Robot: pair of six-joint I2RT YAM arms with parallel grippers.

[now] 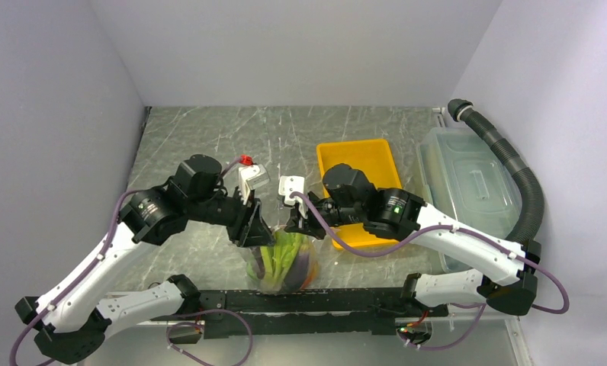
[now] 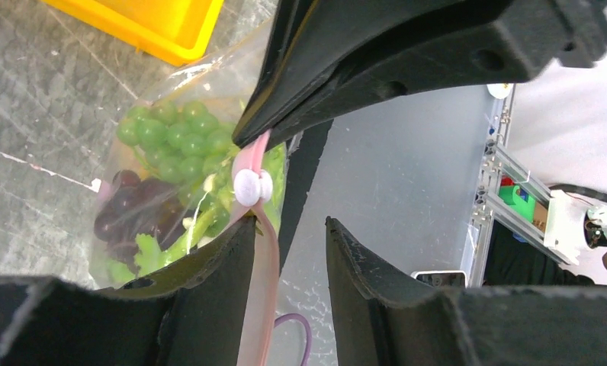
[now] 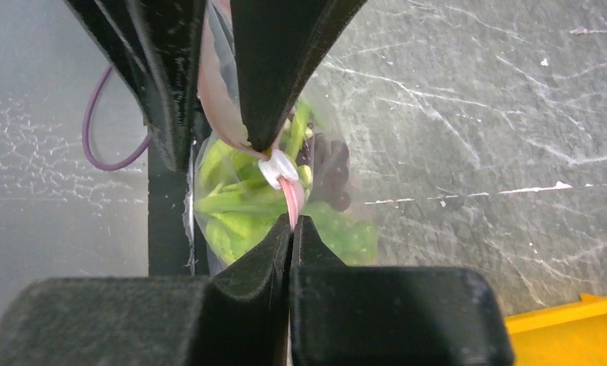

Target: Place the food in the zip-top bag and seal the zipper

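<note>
I had the bag [image 1: 285, 265] held up by its mouth edge between my two claws, over the near part of the table [image 1: 201, 137], just ahead of the arm bases. I could not tell whether its bottom rested on the table. The food [image 3: 236, 210] sat inside it, low down: through the plastic I made out green grapes [image 2: 177, 133], purple grapes [image 2: 136, 210] and leafy pieces.

My right claw [image 3: 291, 223] was pinched together on the zipper [image 2: 264, 297], its tip right beside the white slider [image 2: 252, 187]. My left claw [image 2: 289, 223] stood apart. The pink strip ran through the gap, against one finger and clear of the other.

The two claws met nearly tip to tip at the slider. The yellow tray [image 1: 358, 156] lay behind the right arm, and the bin [image 1: 468, 183] was beside it by the right wall.
</note>
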